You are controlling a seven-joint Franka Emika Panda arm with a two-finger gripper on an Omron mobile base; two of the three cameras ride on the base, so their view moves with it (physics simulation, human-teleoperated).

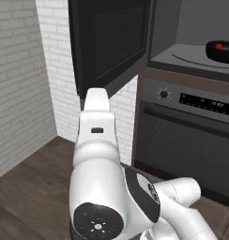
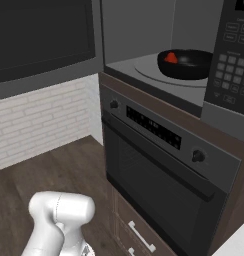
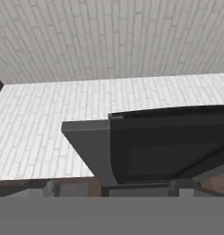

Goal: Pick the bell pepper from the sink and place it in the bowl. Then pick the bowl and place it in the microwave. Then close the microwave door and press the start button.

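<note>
- The microwave (image 2: pixel 144 55) stands open, and its light grey interior floor carries a round turntable (image 2: pixel 149 70) (paler than the floor around it).
- The bowl (image 2: pixel 186 64), black and shallow, sits on the turntable toward the right of the cavity.
- The bell pepper (image 2: pixel 170 58) lies inside the bowl, a small red shape against its near-left wall.
- In the left base view the bowl (image 1: pixel 220 51) shows at the right edge of the cavity, the bell pepper (image 1: pixel 219 46) in it.
</note>
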